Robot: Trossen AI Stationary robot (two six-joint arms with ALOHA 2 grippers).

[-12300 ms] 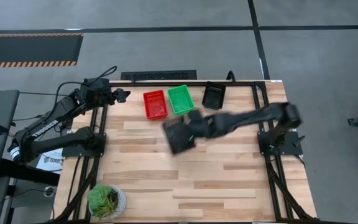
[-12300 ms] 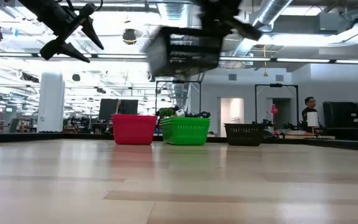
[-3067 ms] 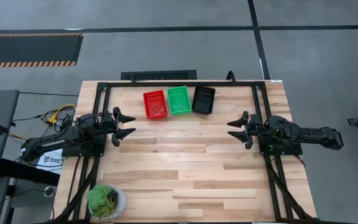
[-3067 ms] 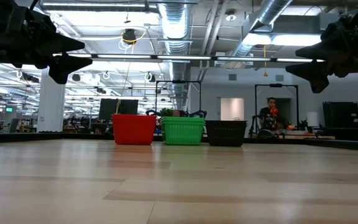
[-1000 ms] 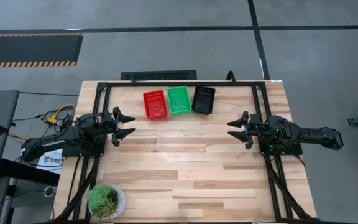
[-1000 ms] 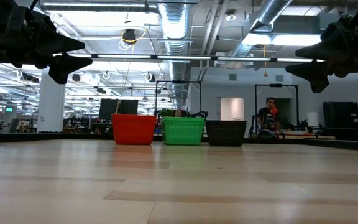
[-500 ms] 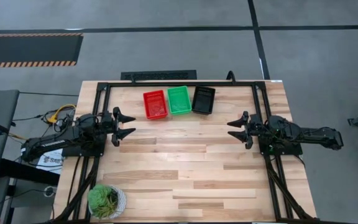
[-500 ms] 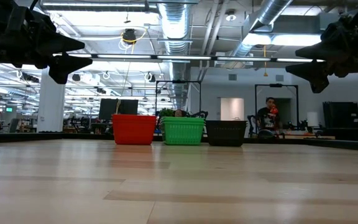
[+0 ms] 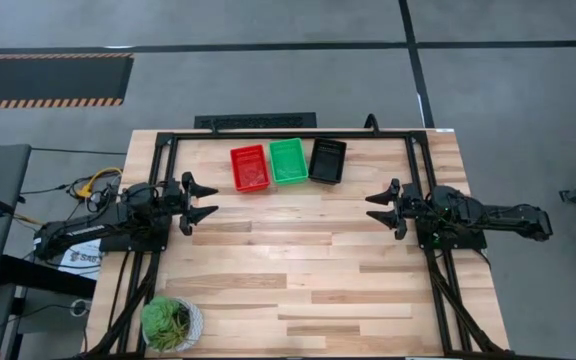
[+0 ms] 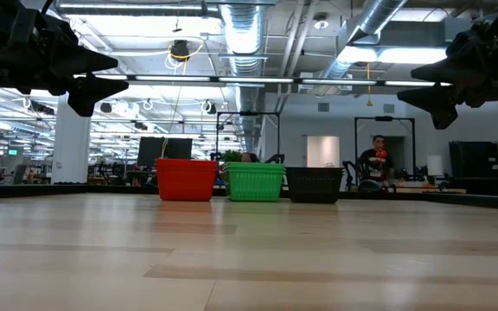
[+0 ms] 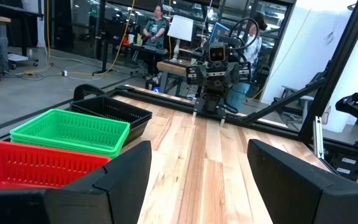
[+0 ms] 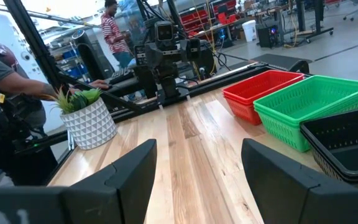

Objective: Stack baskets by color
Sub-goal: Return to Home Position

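Note:
Three piles of baskets stand side by side on their bottoms at the table's far edge: red [image 9: 249, 167], green [image 9: 290, 160] and black [image 9: 327, 160]. The low view shows them in a row, red [image 10: 186, 180], green [image 10: 254, 181], black [image 10: 314, 184]. My left gripper [image 9: 204, 200] waits open at the table's left side, level, pointing across the table. My right gripper [image 9: 379, 208] waits open at the right side, facing it. Nothing lies between the fingers of either, as the left wrist view [image 11: 194, 180] and the right wrist view [image 12: 197, 174] show.
A round potted plant [image 9: 171, 323] in a white pot stands at the table's near left corner. A black frame [image 9: 288, 133] runs round the table's far and side edges. People stand and sit in the room beyond the table [image 10: 374, 160].

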